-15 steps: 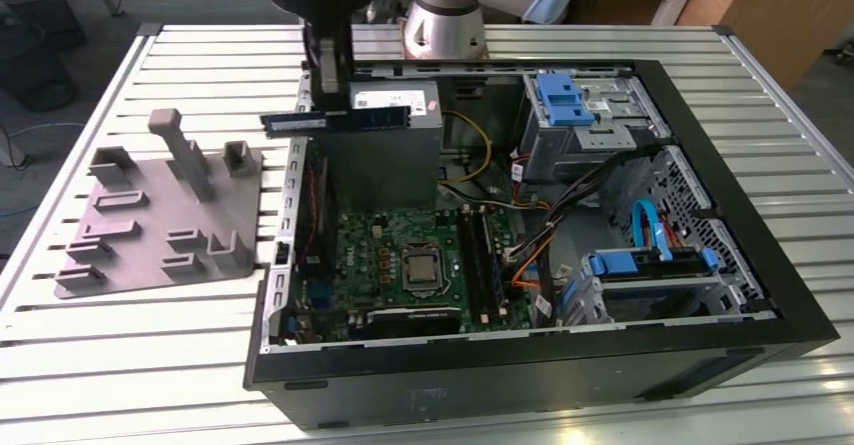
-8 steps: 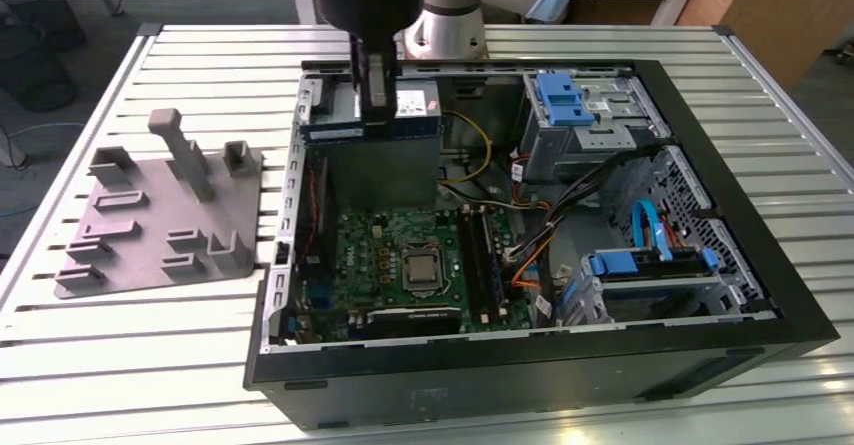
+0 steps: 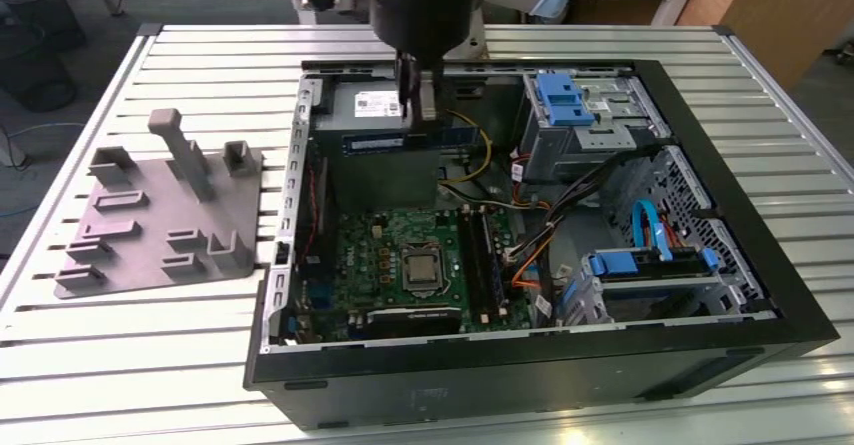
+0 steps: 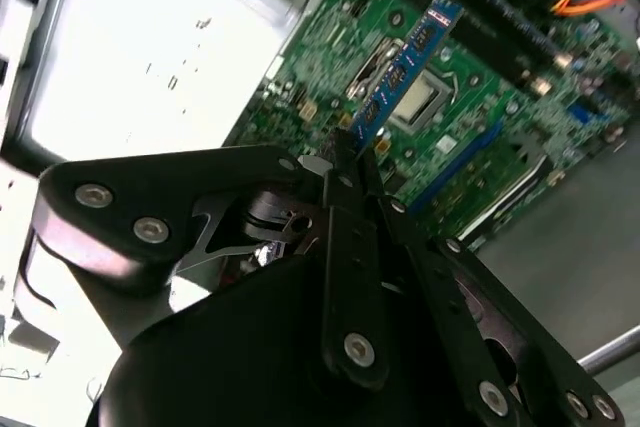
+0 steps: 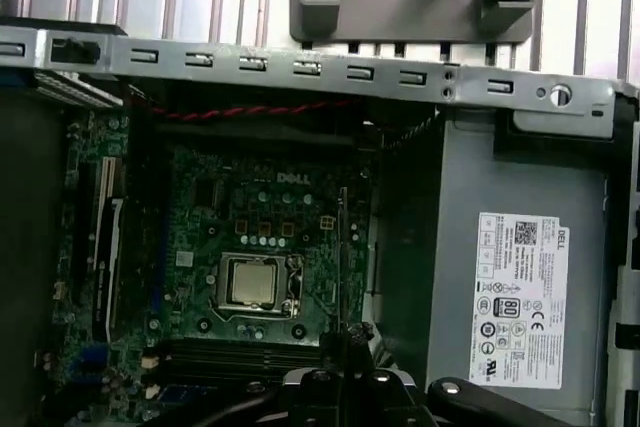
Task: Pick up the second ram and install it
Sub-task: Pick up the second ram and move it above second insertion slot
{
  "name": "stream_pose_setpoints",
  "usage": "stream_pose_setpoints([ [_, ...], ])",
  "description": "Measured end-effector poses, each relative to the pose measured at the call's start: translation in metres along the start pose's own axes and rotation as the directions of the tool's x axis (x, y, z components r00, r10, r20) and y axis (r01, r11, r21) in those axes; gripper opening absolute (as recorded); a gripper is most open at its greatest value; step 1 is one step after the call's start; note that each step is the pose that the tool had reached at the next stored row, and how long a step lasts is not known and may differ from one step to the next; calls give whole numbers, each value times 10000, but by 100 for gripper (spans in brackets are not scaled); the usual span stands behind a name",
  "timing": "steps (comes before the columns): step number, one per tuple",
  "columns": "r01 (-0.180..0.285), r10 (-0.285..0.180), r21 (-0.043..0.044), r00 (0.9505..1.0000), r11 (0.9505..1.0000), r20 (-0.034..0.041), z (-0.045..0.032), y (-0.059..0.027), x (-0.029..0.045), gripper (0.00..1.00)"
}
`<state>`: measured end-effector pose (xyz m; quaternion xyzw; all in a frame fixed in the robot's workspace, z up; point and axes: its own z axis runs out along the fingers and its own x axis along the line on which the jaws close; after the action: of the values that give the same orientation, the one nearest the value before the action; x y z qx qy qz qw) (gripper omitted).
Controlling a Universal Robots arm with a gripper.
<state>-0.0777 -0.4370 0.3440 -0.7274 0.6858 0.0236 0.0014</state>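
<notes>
Slatted desk with an open case lying on its side, interior facing up.

Position: the ram is clamped in the gripper, with the jaws closed on its two flat faces. It hangs above the case, level, near the power supply and clear of the motherboard.

Look: a thin, narrow, flat stick. In the second wrist view the ram is a bluish board with a row of dark chips, projecting straight out past the gripper. In the first wrist view the ram shows edge-on as a fine dark line.

Key relation: the slots lie below the ram and toward the exterior view's right, just beside the CPU. In that view the stick's long axis runs left to right, while the slots run front to back. Judged crosswise, not yet lined up and not yet over a slot. Whether any slot is already filled cannot be told.

Outside the case, a grey fixture sits on the desk at the exterior view's left.
</notes>
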Motion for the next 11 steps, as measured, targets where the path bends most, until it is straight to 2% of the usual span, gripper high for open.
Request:
stream_pose_setpoints([
  [4, -10, 10, -1, 10000, 10000, -3, 67, -107, 11, 14],
  [7, -88, 88, 5, 10000, 10000, -1, 120, -117, 25, 14],
  [11, -492, 492, 54, 9988, 9988, 12, 194, -119, 38, 14],
])
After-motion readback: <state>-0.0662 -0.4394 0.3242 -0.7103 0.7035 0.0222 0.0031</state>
